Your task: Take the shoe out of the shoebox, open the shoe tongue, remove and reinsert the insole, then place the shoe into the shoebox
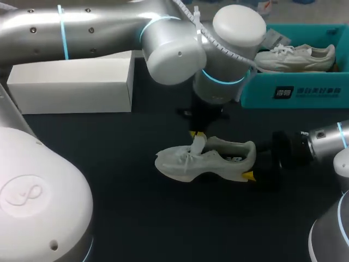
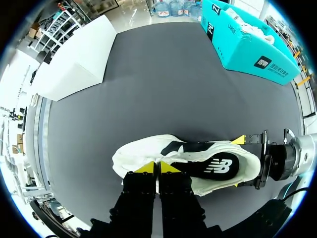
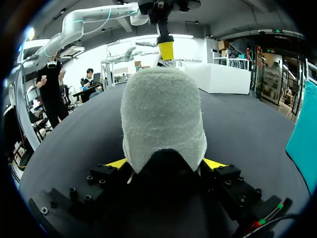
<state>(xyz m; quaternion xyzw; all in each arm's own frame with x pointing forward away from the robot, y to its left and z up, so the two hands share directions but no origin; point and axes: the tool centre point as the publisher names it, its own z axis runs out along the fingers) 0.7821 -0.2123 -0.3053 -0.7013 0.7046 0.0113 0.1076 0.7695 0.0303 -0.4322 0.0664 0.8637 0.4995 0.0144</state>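
white box (image 1: 71,84) | rests on black table (image 1: 163,218) | head view: rear left | long side facing forward

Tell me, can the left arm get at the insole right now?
Probably not yet: its tool is shut on the tongue, though the insole lies uncovered just ahead of it.

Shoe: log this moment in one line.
shoe on table | left hand pinching tongue | right hand clamping heel

1. Off-white knit mesh sneaker (image 1: 218,158) — its lining is black, with a white mark.
2. Teal cardboard shoebox (image 1: 305,93) — black label patch, white print.
3. Plain white rectangular box (image 1: 71,82).
4. Dark grey matte tabletop (image 1: 136,218).
5. Black two-fingered left gripper (image 2: 157,167), bright yellow tips.
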